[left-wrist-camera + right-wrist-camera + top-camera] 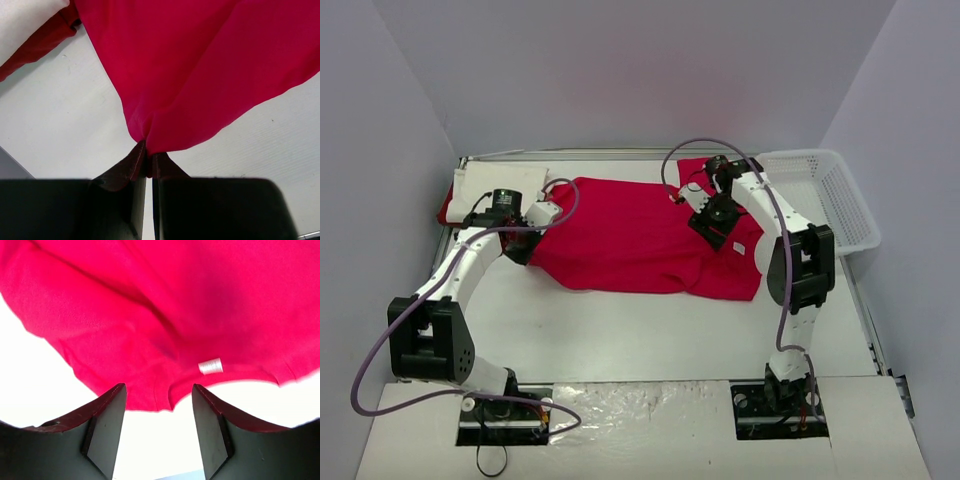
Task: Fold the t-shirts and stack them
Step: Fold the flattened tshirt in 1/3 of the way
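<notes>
Jaws of left gripper [149, 152] clamp the red t-shirt [620, 235] edge; right gripper [159, 390] jaws apart, empty, over its collar. Shirt lies spread just left of white basket [840, 200]. I judge it mid-fold; next I'd regrip the collar end.

You have the spread t-shirt [630, 235] lying on the tabletop [650, 330]. The folded stack [495, 185] lies at its far-left corner, your left tool [149, 153] at its left edge, the basket [830, 195] beyond its right side.
</notes>
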`<state>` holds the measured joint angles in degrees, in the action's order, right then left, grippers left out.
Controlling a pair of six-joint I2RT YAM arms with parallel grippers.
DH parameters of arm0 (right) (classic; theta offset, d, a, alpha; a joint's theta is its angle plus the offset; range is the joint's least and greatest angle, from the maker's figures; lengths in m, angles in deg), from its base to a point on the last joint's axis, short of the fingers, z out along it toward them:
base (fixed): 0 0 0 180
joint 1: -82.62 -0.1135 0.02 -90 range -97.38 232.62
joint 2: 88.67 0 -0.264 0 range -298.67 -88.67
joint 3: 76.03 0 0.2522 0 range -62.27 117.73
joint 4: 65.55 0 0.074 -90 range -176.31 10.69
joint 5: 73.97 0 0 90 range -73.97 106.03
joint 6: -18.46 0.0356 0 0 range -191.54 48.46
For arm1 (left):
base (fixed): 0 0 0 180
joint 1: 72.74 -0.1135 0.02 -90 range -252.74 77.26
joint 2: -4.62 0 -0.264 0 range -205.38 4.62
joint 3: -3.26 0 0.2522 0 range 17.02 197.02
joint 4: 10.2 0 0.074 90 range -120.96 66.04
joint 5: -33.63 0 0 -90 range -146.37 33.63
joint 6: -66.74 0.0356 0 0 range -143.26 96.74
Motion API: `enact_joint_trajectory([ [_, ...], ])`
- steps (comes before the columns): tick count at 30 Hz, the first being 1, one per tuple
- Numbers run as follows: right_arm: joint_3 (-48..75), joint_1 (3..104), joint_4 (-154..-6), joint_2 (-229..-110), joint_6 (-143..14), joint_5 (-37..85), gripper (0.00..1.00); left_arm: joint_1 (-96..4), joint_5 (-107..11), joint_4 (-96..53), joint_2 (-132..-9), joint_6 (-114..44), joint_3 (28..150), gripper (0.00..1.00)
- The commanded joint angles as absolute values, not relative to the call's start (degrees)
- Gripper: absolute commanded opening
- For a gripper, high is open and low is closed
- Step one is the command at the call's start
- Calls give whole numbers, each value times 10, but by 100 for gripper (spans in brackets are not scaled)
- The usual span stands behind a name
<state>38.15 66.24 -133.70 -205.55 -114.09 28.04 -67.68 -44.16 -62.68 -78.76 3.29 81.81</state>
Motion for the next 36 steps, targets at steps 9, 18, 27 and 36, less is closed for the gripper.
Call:
enact_joint_trajectory([
  [9, 218, 632, -1313, -1944, -1145, 237, 34, -679, -435, -639, -768, 33, 817, 2],
  [18, 230, 631, -1294, -1991, -1145, 248, 37, -681, -440, -640, -763, 34, 812, 2],
  [27, 279, 631, -1293, -2048, -1145, 249, 38, -683, -440, -638, -769, 35, 809, 3],
  [36, 300, 630, -1291, -2077, -1146, 241, 41, -683, -438, -636, -780, 38, 807, 2],
])
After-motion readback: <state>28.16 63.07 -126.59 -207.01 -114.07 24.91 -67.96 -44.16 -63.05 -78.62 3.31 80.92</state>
